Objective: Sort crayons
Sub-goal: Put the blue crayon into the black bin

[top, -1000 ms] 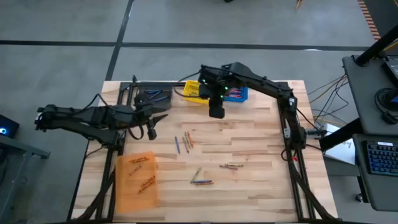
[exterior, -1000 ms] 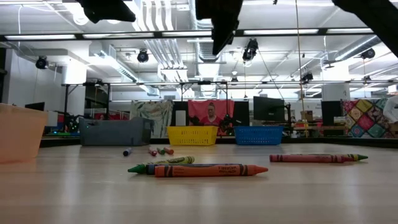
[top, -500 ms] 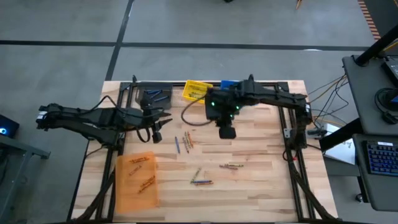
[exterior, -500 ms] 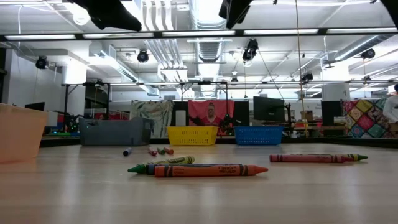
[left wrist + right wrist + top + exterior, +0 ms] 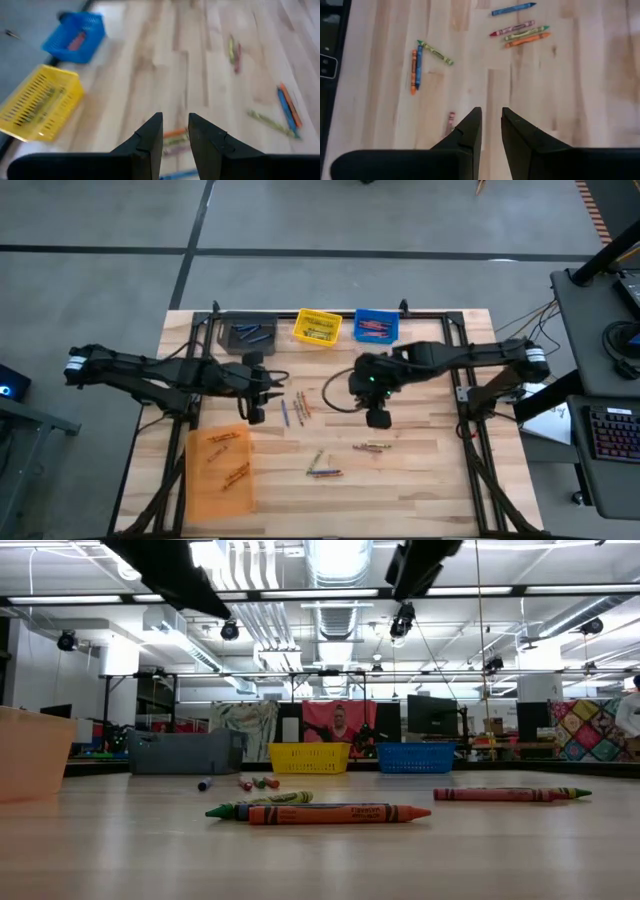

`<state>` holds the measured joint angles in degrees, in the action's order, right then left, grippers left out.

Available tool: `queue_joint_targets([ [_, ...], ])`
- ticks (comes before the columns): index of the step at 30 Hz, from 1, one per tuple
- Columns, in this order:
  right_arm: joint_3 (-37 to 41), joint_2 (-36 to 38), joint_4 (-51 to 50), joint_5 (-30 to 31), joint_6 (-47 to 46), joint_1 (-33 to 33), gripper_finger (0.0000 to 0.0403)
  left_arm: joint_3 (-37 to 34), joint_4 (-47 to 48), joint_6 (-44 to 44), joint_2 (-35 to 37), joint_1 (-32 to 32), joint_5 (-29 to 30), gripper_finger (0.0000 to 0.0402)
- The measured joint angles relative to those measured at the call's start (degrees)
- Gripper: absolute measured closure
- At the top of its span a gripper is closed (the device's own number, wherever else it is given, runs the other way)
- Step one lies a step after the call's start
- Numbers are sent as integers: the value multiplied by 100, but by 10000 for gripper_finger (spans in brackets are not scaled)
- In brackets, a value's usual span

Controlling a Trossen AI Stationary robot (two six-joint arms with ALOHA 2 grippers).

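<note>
Crayons lie loose on the wooden table in three small groups: a blue, red, green and orange row (image 5: 295,408), a bunch (image 5: 322,465) nearer the front edge, and a pair (image 5: 372,446) to their right. My left gripper (image 5: 255,415) hangs just left of the row, slanting down, its fingers (image 5: 175,135) a little apart and empty; the row's orange crayon (image 5: 175,133) shows between them, farther off. My right gripper (image 5: 378,418) hovers above the table just beyond the pair, also slightly open and empty (image 5: 491,125). A red crayon (image 5: 451,119) lies beside its finger.
Along the far edge stand a grey bin (image 5: 248,335), a yellow bin (image 5: 318,326) and a blue bin (image 5: 376,326), each with crayons inside. An orange bin (image 5: 220,470) with crayons sits at the near left. Bare wood lies at the near right.
My right gripper has swung from over the yellow and blue bins toward the table's near edge and a little right, sinking as it went. My left gripper has sunk and tipped further down, edging toward the row of crayons. No crayon has moved.
</note>
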<state>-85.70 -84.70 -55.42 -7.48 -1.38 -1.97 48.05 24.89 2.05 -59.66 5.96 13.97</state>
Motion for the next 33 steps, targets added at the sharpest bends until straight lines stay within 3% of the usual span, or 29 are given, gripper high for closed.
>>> queue_joint_targets([
  [6,1148,513,819,6,-642,-245,339,2,144,-210,-426,2,-538,326],
  [12,1759,822,918,10,-1238,-482,339,107,233,-681,-1038,0,-565,326],
  [19,2135,1115,1247,11,-1546,-732,339,245,614,-1595,-1914,0,-568,326],
  [33,2392,1226,1547,17,-1566,-867,339,686,1171,-2377,-3324,-2,-567,326],
])
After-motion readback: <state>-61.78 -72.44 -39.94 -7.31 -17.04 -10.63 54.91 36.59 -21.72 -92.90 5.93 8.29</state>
